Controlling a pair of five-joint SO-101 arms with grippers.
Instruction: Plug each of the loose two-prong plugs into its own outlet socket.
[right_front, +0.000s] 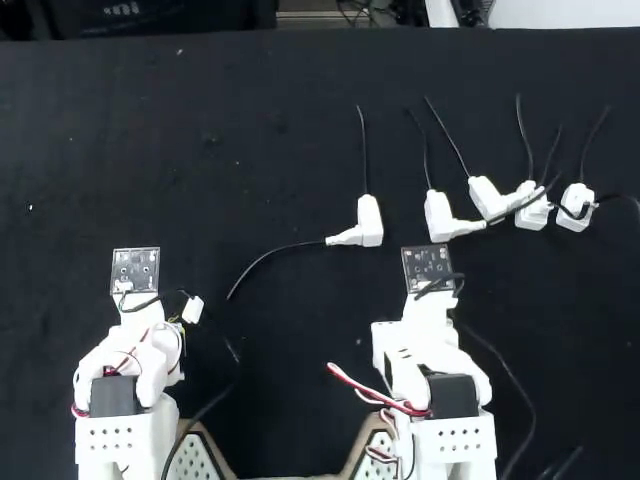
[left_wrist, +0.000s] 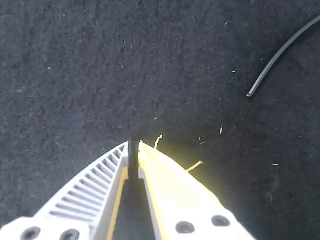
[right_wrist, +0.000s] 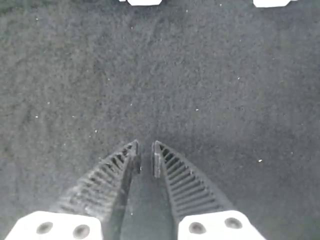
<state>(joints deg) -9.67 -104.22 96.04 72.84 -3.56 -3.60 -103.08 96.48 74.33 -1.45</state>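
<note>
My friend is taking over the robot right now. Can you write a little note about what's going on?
Left gripper: fingers shut, empty, low over the black table.
Right gripper: fingers a crack apart, empty, over bare cloth too.
White plugs and sockets: in a row on the table ahead of the right arm, cables trailing, none held.
Done: cannot tell whether any pair is joined.
Left to do: check each pair, plug in the loose ones.

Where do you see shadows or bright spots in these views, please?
High view: even light, white plugs bright on the black cloth. Left wrist view: one finger of the left gripper brightly lit, the other shaded. Right wrist view: the right gripper in shade.
</note>
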